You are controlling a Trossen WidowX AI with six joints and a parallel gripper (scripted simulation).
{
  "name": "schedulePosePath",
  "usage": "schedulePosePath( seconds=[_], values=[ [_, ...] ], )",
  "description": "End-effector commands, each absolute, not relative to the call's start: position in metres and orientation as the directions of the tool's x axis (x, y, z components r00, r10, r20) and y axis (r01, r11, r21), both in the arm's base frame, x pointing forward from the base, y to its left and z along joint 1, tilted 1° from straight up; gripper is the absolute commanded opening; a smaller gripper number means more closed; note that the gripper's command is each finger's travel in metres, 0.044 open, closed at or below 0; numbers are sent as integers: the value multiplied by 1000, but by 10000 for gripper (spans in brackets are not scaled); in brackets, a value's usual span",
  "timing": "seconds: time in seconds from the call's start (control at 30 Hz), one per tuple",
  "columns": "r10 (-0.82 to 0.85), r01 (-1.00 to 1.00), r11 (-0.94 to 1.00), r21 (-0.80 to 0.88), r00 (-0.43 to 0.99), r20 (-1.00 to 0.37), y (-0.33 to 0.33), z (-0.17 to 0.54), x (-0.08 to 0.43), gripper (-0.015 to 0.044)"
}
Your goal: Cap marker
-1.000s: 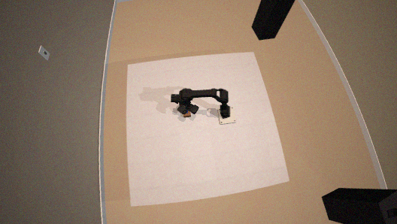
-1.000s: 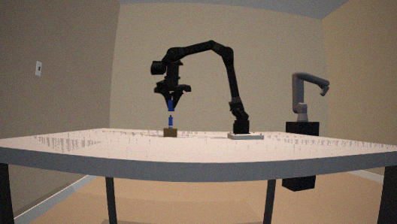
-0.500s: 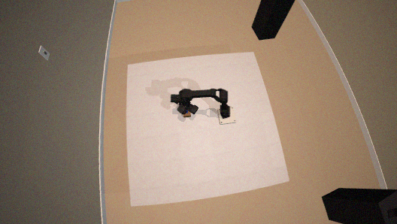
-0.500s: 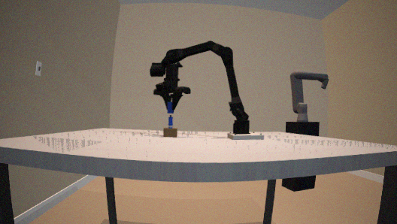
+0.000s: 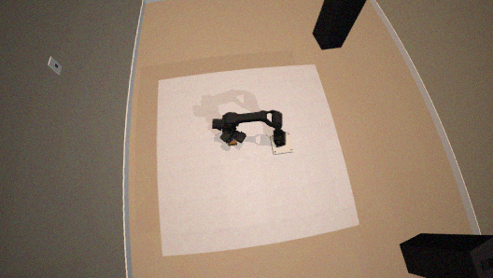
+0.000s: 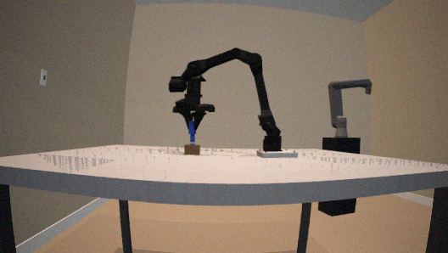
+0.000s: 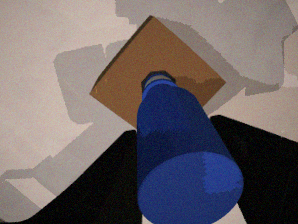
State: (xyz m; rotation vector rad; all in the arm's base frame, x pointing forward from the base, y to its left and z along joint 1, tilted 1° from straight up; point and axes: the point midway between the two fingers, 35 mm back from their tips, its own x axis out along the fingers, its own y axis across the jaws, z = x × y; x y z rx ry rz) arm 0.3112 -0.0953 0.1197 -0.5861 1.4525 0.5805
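Observation:
The brown holder block (image 5: 232, 143) (image 6: 192, 149) (image 7: 150, 50) sits on the table. The marker (image 6: 192, 138) (image 7: 159, 78) stands upright in it, with a pale band near its base. My gripper (image 6: 192, 129) (image 7: 174, 133) is shut on the blue cap (image 6: 192, 124) (image 7: 185, 135) and holds it upright directly over the marker. In the exterior view the cap's lower end meets or overlaps the marker's top. In the wrist view the cap hides most of the marker, and how far it is over the tip cannot be told.
The arm's base stands on a pale plate (image 5: 283, 149) (image 6: 277, 154) to the right of the block in the top and exterior views. A grey second arm (image 6: 336, 104) stands on a black pedestal (image 6: 341, 144) beyond the table (image 5: 252, 201) (image 6: 238, 171).

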Motion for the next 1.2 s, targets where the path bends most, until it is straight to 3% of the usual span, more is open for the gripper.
schedulePosePath(
  seconds=[0.0, 0.73, 1.17],
  values=[
    [10, -685, 729, -17, 35, -999, -95, 112, 311, 0],
    [10, -685, 729, -17, 35, -999, -95, 94, 311, 0],
    [11, -682, 731, -15, 34, -999, -95, 95, 310, 341]
  ],
)
